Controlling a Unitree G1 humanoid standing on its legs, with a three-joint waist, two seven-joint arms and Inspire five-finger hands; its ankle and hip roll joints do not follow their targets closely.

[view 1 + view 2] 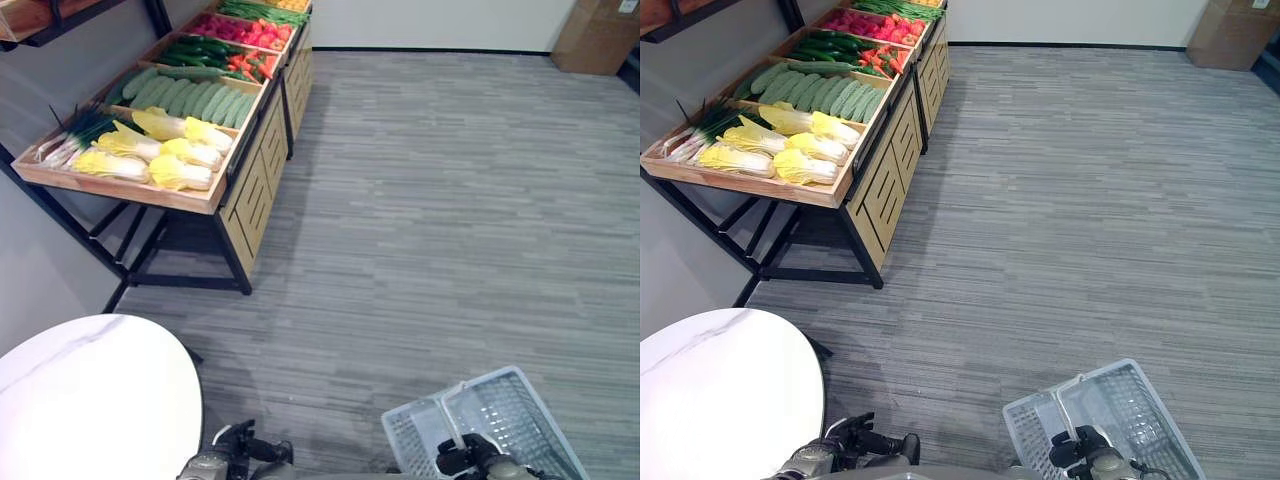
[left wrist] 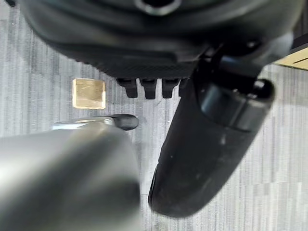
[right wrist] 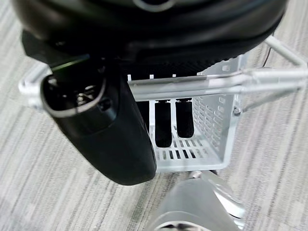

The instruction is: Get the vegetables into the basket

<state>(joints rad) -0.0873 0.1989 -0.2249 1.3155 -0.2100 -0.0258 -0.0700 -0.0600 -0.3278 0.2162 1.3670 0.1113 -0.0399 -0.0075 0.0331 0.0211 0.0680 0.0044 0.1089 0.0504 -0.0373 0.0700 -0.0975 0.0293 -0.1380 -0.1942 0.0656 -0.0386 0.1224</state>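
Note:
Vegetables lie in wooden crates on a market stand (image 1: 238, 190) at the far left: yellow-white cabbages (image 1: 165, 150), pale green gourds (image 1: 195, 97), dark cucumbers (image 1: 195, 50), red peppers (image 1: 250, 30) and scallions (image 1: 70, 135). A white plastic basket (image 1: 510, 415) hangs low at the lower right, with nothing in it. My right hand (image 1: 468, 458) is shut on the basket's handle (image 3: 216, 83), with its fingers (image 3: 163, 122) hooked under the bar. My left hand (image 1: 238, 448) hangs at the lower left beside the round table, fingers relaxed and holding nothing.
A round white table (image 1: 90, 395) stands close at the lower left. Grey striped carpet stretches between me and the stand. A cardboard box (image 1: 597, 35) sits by the far wall at the right. A small brass plate (image 2: 89, 93) is set in the floor.

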